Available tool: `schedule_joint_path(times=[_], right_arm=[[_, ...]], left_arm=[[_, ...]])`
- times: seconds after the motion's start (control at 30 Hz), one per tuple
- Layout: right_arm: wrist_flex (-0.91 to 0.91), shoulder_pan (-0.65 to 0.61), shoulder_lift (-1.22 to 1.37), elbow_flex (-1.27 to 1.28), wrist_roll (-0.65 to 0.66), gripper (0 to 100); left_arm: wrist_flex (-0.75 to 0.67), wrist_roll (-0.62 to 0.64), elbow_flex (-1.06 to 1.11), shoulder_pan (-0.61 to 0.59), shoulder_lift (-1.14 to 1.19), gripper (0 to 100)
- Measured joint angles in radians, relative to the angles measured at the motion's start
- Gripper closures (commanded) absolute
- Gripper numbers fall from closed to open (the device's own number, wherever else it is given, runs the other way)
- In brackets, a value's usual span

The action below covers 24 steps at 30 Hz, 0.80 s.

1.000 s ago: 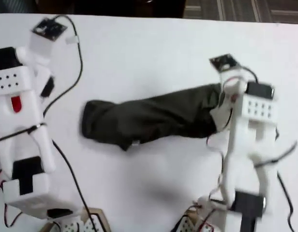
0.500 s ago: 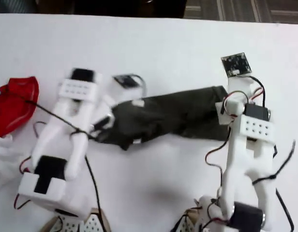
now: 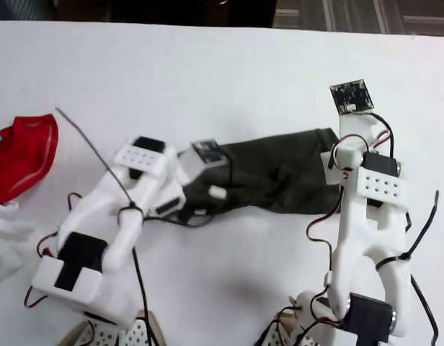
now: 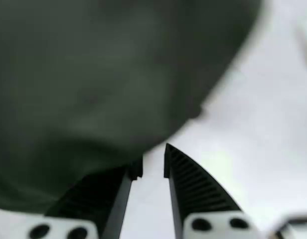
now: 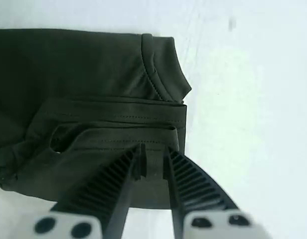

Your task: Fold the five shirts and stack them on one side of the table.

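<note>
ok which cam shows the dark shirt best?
High view: the dark shirt shows nearly whole, stretched out across the table. The right wrist view gives a close look at one end, with stitched hems and stacked folds. The left wrist view gives a blurred dark mass of fabric, no detail.

- Quantity 1: dark olive fabric shirt.
- Quantity 1: red fabric garment.
- Quantity 1: white crumpled fabric garment.
- Quantity 2: white plastic robot arms.
- Quantity 1: white flat-topped table.
- Garments counted in all: 3.
</note>
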Motion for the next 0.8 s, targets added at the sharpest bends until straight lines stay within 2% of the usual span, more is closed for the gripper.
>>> schedule_joint_path(times=[0.2, 0.5, 0.63, 0.8], right_arm=[[0.012, 0.000, 0.000, 0.000, 0.000, 93.6], [0.018, 0.000, 0.003, 0.000, 0.000, 93.6], [0.031, 0.000, 0.005, 0.000, 0.002, 93.6], [0.031, 0.000, 0.005, 0.000, 0.002, 93.6]], left_arm=[[-0.054, 0.078, -0.149, -0.115, 0.000, 90], [-0.048, 0.083, -0.198, -0.121, 0.000, 90], [0.021, 0.083, -0.198, -0.121, 0.000, 90], [0.176, 0.055, -0.232, -0.115, 0.000, 90]])
